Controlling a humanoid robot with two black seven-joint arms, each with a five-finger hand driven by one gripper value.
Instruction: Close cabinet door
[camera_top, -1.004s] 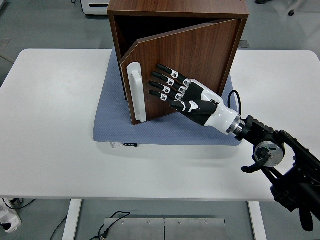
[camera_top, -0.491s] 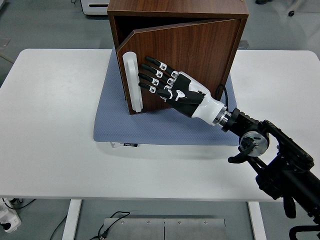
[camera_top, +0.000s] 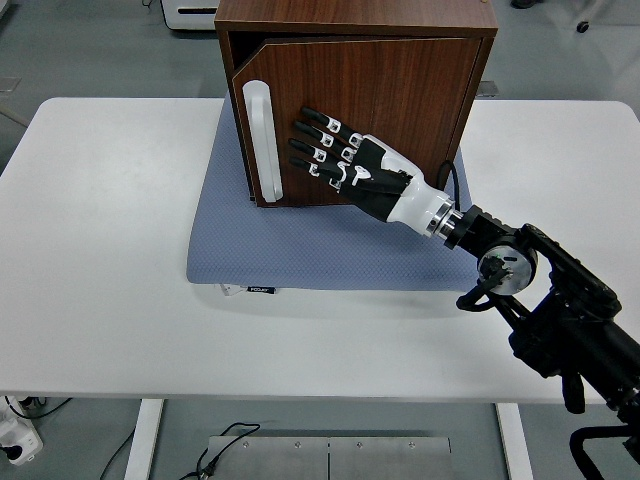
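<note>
Pushing with right hand (camera_top: 365, 172), fingers (camera_top: 318, 140) spread flat on the cabinet door (camera_top: 370, 115), gripping nothing; door nearly shut, thin gap at its top-left, cabinet (camera_top: 355, 14) on blue mat (camera_top: 300, 255) at tabletop (camera_top: 100, 250) rear. Rigid hinged panel probably swings easily; press near white handle (camera_top: 262, 140). Hinge side and latch hidden; left arm unseen.

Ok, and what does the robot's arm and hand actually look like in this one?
Only the right arm shows. It is black, built of bulky jointed segments, with a round silver-grey joint disc near the wrist and a thin black cable looping beside it. A white cuff leads into the right hand, which is black with a white patch on its back. Its five black fingers carry small white markings at the joints.
</note>
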